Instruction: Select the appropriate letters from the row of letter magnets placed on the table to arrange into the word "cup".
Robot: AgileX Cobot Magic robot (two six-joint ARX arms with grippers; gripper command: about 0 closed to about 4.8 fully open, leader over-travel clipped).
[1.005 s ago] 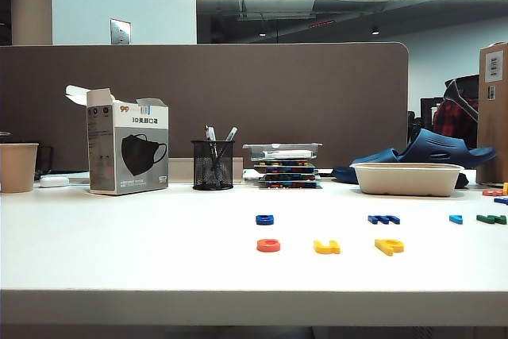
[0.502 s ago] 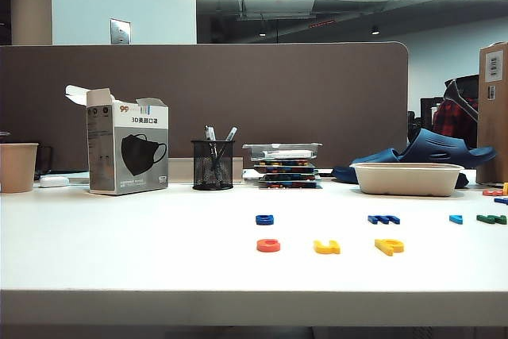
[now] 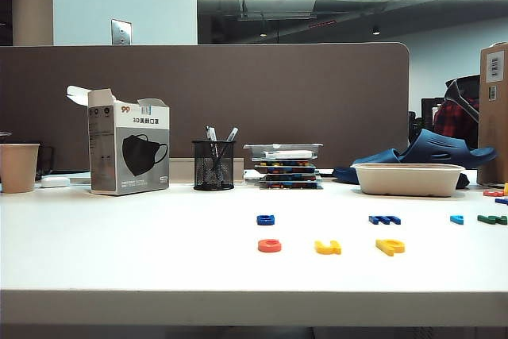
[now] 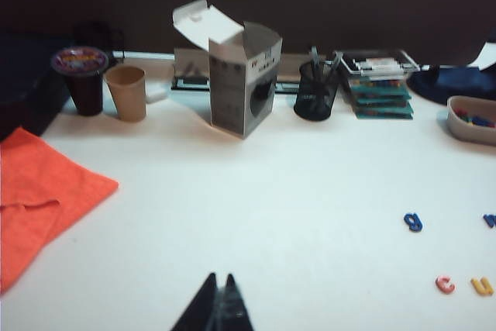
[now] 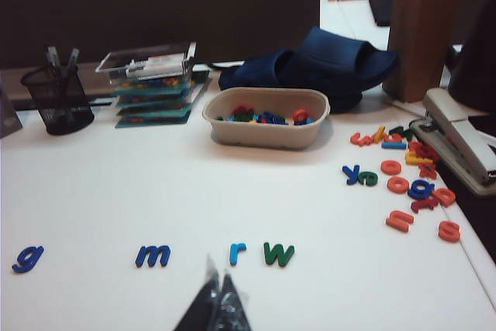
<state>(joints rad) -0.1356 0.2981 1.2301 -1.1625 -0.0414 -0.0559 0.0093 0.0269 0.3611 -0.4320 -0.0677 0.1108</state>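
On the white table (image 3: 119, 260) a front row holds the red "c" (image 3: 268, 245), the yellow "u" (image 3: 327, 247) and the yellow-orange "p" (image 3: 390, 247). Behind them lie a dark blue "g" (image 3: 265, 219), a blue "m" (image 3: 384, 219), a light blue "r" (image 3: 456, 219) and a green "w" (image 3: 491, 219). Neither arm shows in the exterior view. My left gripper (image 4: 219, 278) is shut and empty above bare table, well away from the "c" (image 4: 445, 284) and "u" (image 4: 482, 286). My right gripper (image 5: 217, 275) is shut and empty, near the "r" (image 5: 237, 251) and "m" (image 5: 153, 254).
A mask box (image 3: 128, 151), a mesh pen holder (image 3: 213, 164), a paper cup (image 3: 17, 167), stacked cases (image 3: 284, 166) and a beige tray of letters (image 5: 266, 117) line the back. An orange cloth (image 4: 39, 199) lies at the left. Loose letters (image 5: 411, 187) and a stapler (image 5: 457, 145) sit at the right.
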